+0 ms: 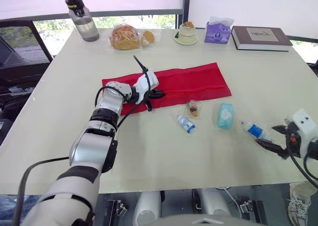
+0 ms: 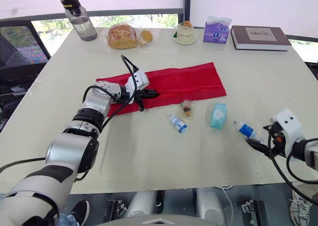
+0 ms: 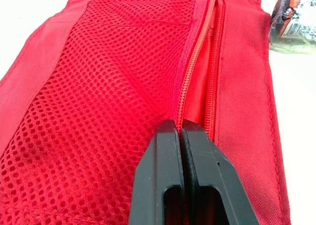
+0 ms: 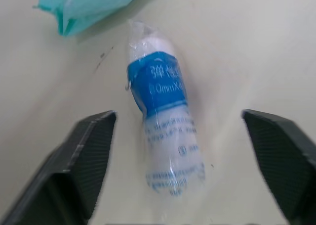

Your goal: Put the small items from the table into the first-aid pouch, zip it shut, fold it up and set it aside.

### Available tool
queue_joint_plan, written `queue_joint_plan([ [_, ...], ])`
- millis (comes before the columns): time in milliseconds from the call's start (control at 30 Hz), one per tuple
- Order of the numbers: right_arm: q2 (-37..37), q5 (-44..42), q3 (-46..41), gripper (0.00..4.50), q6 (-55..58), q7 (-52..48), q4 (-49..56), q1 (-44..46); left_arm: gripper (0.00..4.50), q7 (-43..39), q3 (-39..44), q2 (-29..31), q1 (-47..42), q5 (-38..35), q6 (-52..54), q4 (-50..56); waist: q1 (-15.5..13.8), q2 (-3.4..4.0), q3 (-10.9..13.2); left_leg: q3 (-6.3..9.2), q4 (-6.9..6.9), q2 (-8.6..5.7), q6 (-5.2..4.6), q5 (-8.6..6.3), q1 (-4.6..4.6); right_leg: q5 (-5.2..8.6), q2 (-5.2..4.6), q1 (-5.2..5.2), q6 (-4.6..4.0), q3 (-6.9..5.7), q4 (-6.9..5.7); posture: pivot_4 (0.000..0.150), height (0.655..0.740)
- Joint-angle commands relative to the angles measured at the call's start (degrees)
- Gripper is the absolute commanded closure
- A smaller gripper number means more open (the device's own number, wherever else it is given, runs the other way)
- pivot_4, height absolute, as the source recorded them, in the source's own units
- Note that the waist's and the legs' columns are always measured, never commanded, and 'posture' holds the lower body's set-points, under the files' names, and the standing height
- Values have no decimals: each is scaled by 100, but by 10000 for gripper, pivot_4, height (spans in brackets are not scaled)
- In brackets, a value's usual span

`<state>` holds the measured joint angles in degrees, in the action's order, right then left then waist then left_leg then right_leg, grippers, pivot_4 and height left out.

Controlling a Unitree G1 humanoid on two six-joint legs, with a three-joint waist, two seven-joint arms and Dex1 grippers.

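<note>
— Left wrist view first: what have the left jaws got?

— They are pressed together with no gap, tips down on the red zip line of the flat red fabric first-aid pouch, beside its red mesh panel. Whether the zip pull sits between them is hidden, so I can't say they hold it.

— Where is the pouch?

— Spread out unfolded at the middle of the cream bench, its long side running 9 to 3 o'clock. The left jaws sit in its 9 o'clock half.

— And the small items?

— All four I can count lie on the bench outside the pouch, off its 5 o'clock side. A small clear packet with something brown inside is just beside the pouch edge. A small white bottle with a blue band is at 6 o'clock of that. A teal soft packet is at 3 o'clock of those two. A clear-wrapped white roll with a blue label lies further out toward 4 o'clock.

— The right jaws?

— Spread wide and empty. The blue-labelled roll lies between and just ahead of them, untouched.

— So how far along?

— Barely begun, I judge. Nothing shows inside the pouch, and I can't tell how far the zip is open. Packing all four items, zipping, folding and setting the pouch aside all remain.
</note>
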<state>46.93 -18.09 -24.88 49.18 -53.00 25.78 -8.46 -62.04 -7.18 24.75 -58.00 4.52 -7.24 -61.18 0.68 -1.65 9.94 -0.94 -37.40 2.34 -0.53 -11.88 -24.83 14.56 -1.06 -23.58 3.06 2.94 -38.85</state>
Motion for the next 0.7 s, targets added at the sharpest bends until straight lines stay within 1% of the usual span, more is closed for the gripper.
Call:
queue_joint_plan([
  [33, -89, -262, -333, 967, -768, -242, 29, -118, 45000, 39, 95, 22, -30, -98, 13, 258, 21, 0, 0, -1, 0, 0, 0, 0, 1, 0, 0, 0, 1, 1, -1, 1500, 7387],
  [133, -33, -73, -89, 967, -1270, -272, -167, -379, 45000, 37, 75, -2, -31, -106, 39, 293, 23, 0, 0, -1, -2, 0, 0, 0, 7, 3, 3, 1, 8, 6, -5, 1500, 7387],
  [267, -242, 27, 116, 967, -1827, -132, -724, -353, 45000, 40, 69, -21, -59, -109, 87, 333, 14, 0, 0, -2, -3, 0, 0, 0, 6, 2, 4, 3, 6, 9, -2, 1500, 7387],
  [467, -241, -39, 275, 967, -2095, -118, -1030, -320, 45000, 19, 64, 5, -84, -96, 87, 327, 13, 0, 0, -3, -2, -2, 0, 0, 5, 0, 5, 2, 1, 12, -3, 1500, 7387],
  [533, -226, -53, 298, 4555, -2125, -111, -1054, -311, 45000, 21, 65, 7, -99, -94, 89, 320, 13, 0, 0, -3, -3, -2, 0, 0, 6, 0, 5, 2, 2, 12, -4, 1500, 7387],
  [567, -248, -87, 295, 7153, -2095, -69, -1048, -277, 45000, 19, 66, 12, -105, -93, 85, 313, 13, 0, 0, -3, -3, -2, 0, 0, 6, 0, 5, 2, 2, 12, -4, 1500, 7387],
  [600, -263, -116, 293, 10993, -2074, -37, -1044, -253, 45000, 18, 67, 15, -108, -93, 82, 308, 13, 1, 0, -3, -3, -2, 0, 0, 6, 0, 5, 2, 2, 12, -4, 1500, 7387],
  [667, -230, -104, 335, 21368, -2062, 2, -1034, -247, 45000, 18, 66, 17, -119, -89, 70, 290, 14, 1, 0, -3, -3, -2, 0, 0, 6, 0, 5, 2, 1, 12, -4, 1500, 7387],
  [700, -203, -80, 371, 27447, -2064, 13, -1020, -261, 45000, 24, 65, 13, -133, -85, 64, 273, 12, 0, 0, -3, -3, -2, 0, 0, 6, 0, 5, 2, 1, 12, -4, 1500, 7387],
])
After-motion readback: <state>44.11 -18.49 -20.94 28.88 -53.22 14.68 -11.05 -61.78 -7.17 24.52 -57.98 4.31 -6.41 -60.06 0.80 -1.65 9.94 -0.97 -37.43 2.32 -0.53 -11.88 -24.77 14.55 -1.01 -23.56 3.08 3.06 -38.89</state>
